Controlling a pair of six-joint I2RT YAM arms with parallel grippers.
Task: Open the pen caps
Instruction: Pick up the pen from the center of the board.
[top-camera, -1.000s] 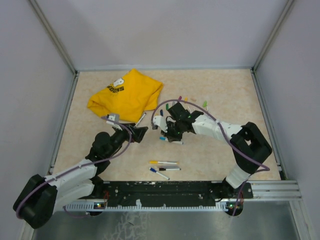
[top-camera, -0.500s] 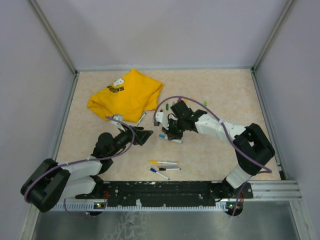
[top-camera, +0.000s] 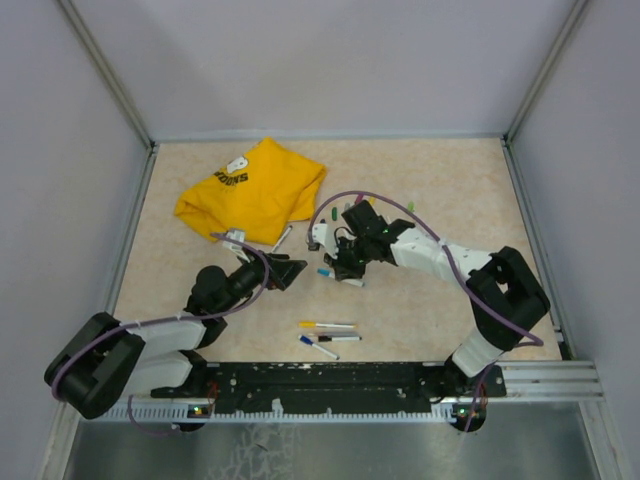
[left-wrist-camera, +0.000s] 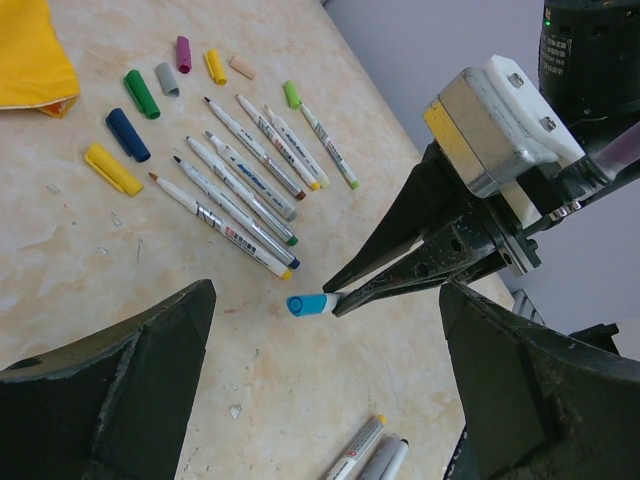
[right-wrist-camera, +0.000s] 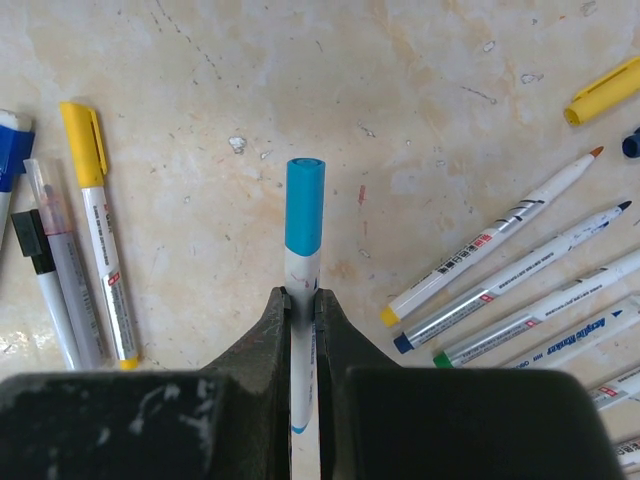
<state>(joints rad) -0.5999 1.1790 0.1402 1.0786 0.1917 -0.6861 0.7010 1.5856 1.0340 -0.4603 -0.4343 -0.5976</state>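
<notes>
My right gripper (right-wrist-camera: 302, 300) is shut on the white barrel of a pen (right-wrist-camera: 303, 265) and holds it just above the table. Its light-blue cap (right-wrist-camera: 304, 205) is on and points away from the jaws. My left gripper (left-wrist-camera: 330, 400) is open wide and empty, facing that cap (left-wrist-camera: 312, 304) from a short way off. In the top view the left gripper (top-camera: 290, 268) and right gripper (top-camera: 335, 268) sit tip to tip at mid-table. Several uncapped pens (left-wrist-camera: 240, 190) lie in a row. Loose caps lie beyond them, among them yellow (left-wrist-camera: 112, 168), navy (left-wrist-camera: 128, 134) and green (left-wrist-camera: 141, 93).
A yellow T-shirt (top-camera: 250, 190) lies at the back left. Four capped pens (top-camera: 328, 335) lie near the front edge, and also show in the right wrist view (right-wrist-camera: 95, 230). Grey walls enclose the table on three sides.
My left gripper has swung right and a little lower, toward the pen's blue cap. My right gripper has shifted only slightly and keeps its hold on the pen.
</notes>
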